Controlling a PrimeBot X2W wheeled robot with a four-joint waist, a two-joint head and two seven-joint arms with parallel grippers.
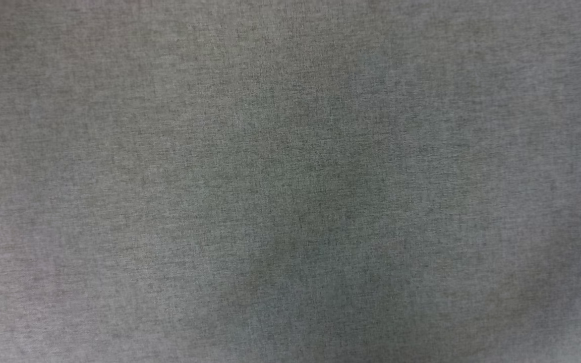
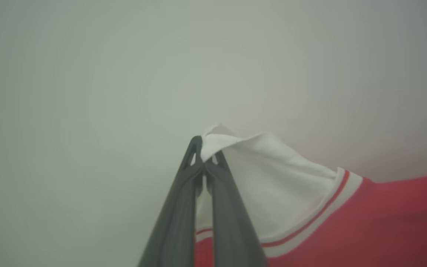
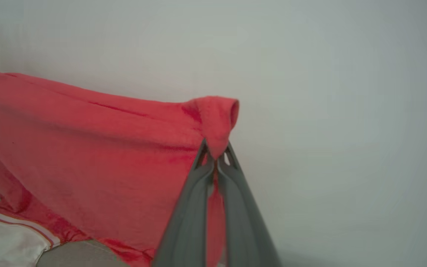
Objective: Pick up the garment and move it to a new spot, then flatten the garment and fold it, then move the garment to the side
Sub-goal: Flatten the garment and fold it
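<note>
so the bright red soft fabric garment with white panels is held up, strung out lengthwise between the left jaws, pinching a white corner, and the right jaws, pinching a red corner

We see the garment, soft bright red cloth with a white panel bordered by white trim carrying a thin red line, held up and spread rather than lying flat. The left gripper pinches its white corner. The right gripper pinches a bunched red corner, the cloth draping away from it.
</note>
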